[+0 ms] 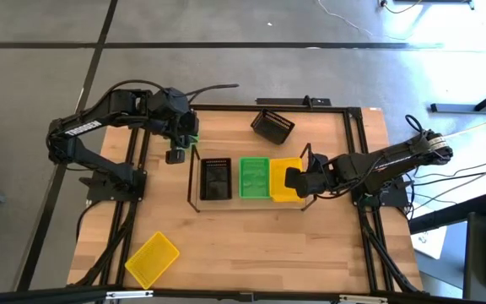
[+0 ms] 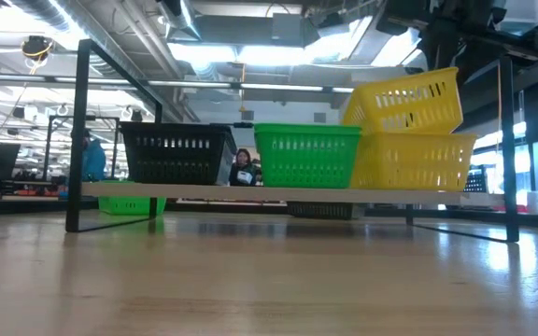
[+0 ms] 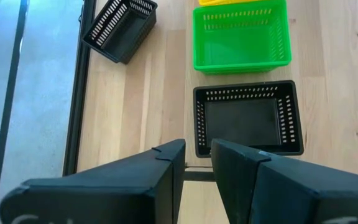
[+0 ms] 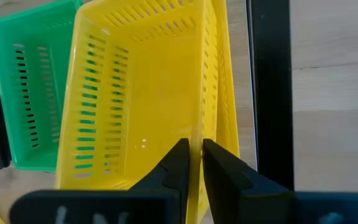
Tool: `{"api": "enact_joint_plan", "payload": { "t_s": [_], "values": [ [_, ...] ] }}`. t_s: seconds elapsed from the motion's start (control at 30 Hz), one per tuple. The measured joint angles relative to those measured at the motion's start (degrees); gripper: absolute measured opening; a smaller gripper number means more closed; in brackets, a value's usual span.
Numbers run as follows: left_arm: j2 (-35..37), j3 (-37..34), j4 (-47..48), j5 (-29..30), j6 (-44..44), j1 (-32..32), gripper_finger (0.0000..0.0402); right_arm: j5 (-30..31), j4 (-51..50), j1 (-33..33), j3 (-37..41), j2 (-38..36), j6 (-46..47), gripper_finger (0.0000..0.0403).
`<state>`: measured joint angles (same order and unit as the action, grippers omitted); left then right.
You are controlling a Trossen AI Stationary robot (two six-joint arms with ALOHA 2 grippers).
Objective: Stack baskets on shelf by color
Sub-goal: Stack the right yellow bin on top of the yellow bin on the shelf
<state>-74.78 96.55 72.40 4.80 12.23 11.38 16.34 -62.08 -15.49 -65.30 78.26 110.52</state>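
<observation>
The shelf (image 1: 194, 181) holds a black basket (image 1: 216, 179), a green basket (image 1: 254, 177) and a yellow basket (image 2: 417, 161) side by side on its wood base (image 2: 278, 194). A second yellow basket (image 2: 404, 101) sits tilted in the lower yellow one, its right side higher. My right gripper (image 1: 296, 180) stands over that basket's right side, shut on its wall. My left gripper (image 1: 175, 156) hovers left of the shelf, above the table, open with nothing between its fingers (image 3: 166, 168). My right gripper (image 4: 196, 146) has the upper yellow basket's right long wall (image 4: 199, 127) between its fingers, one finger inside the basket and one outside. The fingers come steeply from above. The basket is tilted, its lower part resting in the yellow basket beneath.
A loose black basket (image 1: 272, 127) stands upright, turned at an angle, near the table's far edge. A loose yellow basket (image 1: 152, 258) lies near the front left corner. A black metal frame (image 1: 357, 118) runs around the tabletop. A person (image 2: 243, 166) shows beyond the table.
</observation>
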Motion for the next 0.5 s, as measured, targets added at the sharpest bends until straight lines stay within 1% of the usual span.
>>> {"api": "enact_joint_plan", "payload": {
  "t_s": [0.1, 0.2, 0.5],
  "values": [
    [0.0, 0.0, 0.0, 0.0, 0.0, 0.0, 0.0069, 0.16, 0.0, 0.89, 0.0, 0.0, -0.54, 0.0047],
    [0.0, 0.0, 0.0, 0.0, 0.0, 0.0, 0.0069, 1.89, 0.26, 1.82, 0.0, 0.0, -2.98, 0.0047],
    [0.0, 0.0, 0.0, 0.02, 0.0, 0.0, 0.0069, 1.99, 1.01, 3.8, 0.0, 0.0, -6.1, 0.0047]
  ]
}}
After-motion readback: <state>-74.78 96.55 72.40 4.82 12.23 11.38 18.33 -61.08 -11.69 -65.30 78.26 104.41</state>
